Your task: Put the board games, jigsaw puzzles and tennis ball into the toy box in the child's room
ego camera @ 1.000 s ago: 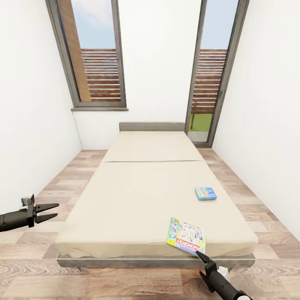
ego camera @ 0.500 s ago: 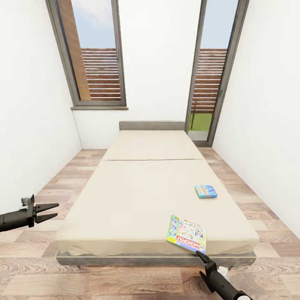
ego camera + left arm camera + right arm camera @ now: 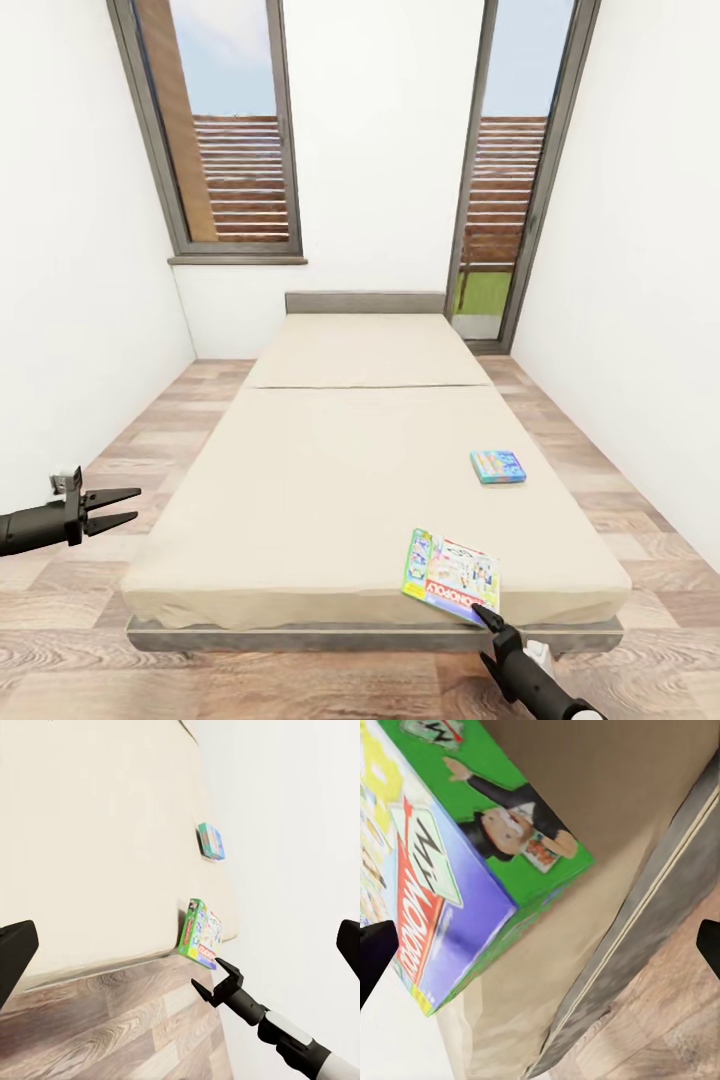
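Your right gripper [image 3: 487,616] is at the foot edge of the bed [image 3: 340,470], with its tip just at the near corner of the Monopoly box [image 3: 451,574]. In the right wrist view this box [image 3: 450,870] lies just ahead of the jaws, flat on the mattress, its corner close to the mattress edge, and the grey bed frame [image 3: 645,945] runs beside it. The two fingertips stand far apart there, so the jaws are released and hold nothing. The right arm comes up from low, pointing forward and a little to the left.

The small blue game [image 3: 498,466] lies further ahead of the right jaws, near the right edge of the bed, well apart from the Monopoly box.

Your left gripper [image 3: 112,509] hangs over the wood floor [image 3: 150,430] left of the bed, with free room between the bed and the wall. Its jaws are also spread and empty, and the arm is stretched level, pointing to the right.
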You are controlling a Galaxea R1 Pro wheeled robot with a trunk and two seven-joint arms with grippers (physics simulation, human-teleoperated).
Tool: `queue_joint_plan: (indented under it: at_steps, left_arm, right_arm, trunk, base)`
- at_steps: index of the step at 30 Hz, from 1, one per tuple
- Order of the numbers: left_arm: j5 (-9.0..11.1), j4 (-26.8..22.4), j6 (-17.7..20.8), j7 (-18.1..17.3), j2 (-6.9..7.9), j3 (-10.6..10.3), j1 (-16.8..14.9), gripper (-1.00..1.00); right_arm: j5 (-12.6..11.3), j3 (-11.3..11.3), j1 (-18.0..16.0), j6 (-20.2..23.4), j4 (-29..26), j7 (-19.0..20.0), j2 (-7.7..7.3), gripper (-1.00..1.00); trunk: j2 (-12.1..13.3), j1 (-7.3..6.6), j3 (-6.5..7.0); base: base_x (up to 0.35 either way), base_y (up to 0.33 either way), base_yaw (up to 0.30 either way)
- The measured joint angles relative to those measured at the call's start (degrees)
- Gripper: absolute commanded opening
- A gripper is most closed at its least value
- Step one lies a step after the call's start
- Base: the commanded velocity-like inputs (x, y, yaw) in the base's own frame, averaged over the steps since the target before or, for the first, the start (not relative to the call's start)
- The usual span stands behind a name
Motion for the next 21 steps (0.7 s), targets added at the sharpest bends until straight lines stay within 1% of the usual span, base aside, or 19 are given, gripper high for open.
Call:
queue_joint_plan:
  at_steps: [11,17,21]
  left_arm:
    - [0.0,0.0,0.0,0.0,-0.01,0.0,0.0,1.00]
    - [0.0,0.0,0.0,0.0,-0.01,-0.1,0.0,1.00]
    - [0.0,0.0,0.0,0.0,-0.01,-0.1,0.0,1.00]
  right_arm:
    - [0.0,-0.1,0.0,0.0,0.0,0.0,-0.02,1.00]
    - [0.0,-0.1,0.0,0.0,0.0,0.0,0.02,1.00]
    - [-0.3,0.0,0.0,0.1,0.0,0.0,0.03,1.00]
  trunk:
    - [0.0,0.02,0.00]
    - [0.0,0.00,0.00]
    - [0.0,0.01,0.00]
  base:
    - [0.028,0.000,0.000]
    - [0.136,0.000,0.000]
    - [0.053,0.000,0.000]
